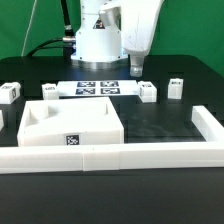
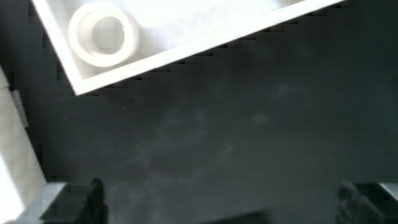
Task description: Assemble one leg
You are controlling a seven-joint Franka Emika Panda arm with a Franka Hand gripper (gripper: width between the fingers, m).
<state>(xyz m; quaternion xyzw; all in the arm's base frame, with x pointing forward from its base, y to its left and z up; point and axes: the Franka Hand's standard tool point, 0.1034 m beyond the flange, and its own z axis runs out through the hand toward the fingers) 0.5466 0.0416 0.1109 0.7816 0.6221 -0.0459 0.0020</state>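
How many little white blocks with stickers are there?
5 small white plastic posts: far-left post, left post, right post, far-right post, and one partly visible at the left edge, in the exterior view. Others may be hidden.

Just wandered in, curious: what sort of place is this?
Probably a robotics test lab: a white robot arm over a black table, a flat white marker board with square tags, and a green backdrop.

No legible txt, nos. or brands; just b/w tag patterns (image 1: 72,141).

Five legs (image 1: 10,92) (image 1: 50,90) (image 1: 148,92) (image 1: 177,87), one rimmed white panel (image 1: 95,132), one marker board (image 1: 96,88), one border wall (image 1: 120,157).
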